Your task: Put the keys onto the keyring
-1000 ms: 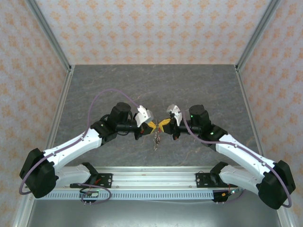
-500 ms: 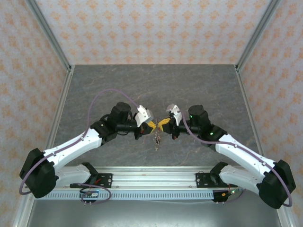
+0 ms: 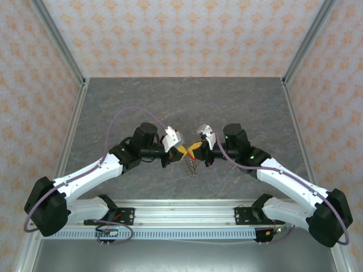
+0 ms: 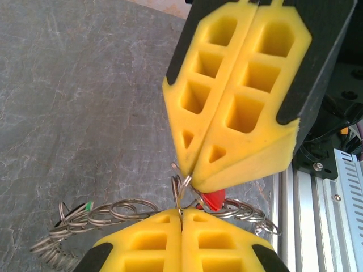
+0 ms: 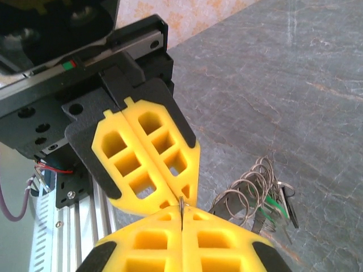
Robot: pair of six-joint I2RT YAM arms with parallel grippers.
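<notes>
The keyring (image 4: pixel 113 211) is off the table (image 3: pixel 238 102), held at the middle of the workspace, just in front of the gap between the two arms. Its grey wire loops sag toward 6 o'clock from where the fingertips meet. The left gripper (image 4: pixel 181 214) and the right gripper (image 4: pixel 189 179) are both closed, tip to tip, each pinching the thin wire at almost the same spot. A red-headed key (image 4: pixel 214 199) sits at about 3 o'clock of that pinch in the left wrist view. In the right wrist view, a green-headed key (image 5: pixel 273 204) and a dark key (image 5: pixel 287 199) lie among the loops out at 3 o'clock. The step in hand looks like working a key round the wire. To do it well, one gripper should probably hold firm while the other slides or turns in small moves, keeping the wire taut enough that the coil gap stays open. Pulling the two apart hard could spring the ring out of both grips. Much is hard to make out. The foam fingers cover the pinch itself, so it is unclear which coil each gripper holds or whether the red-headed key is already threaded. The top view shows the bundle as a small dark tangle, and the lowest loops are cut off at the edge of the left wrist view.
</notes>
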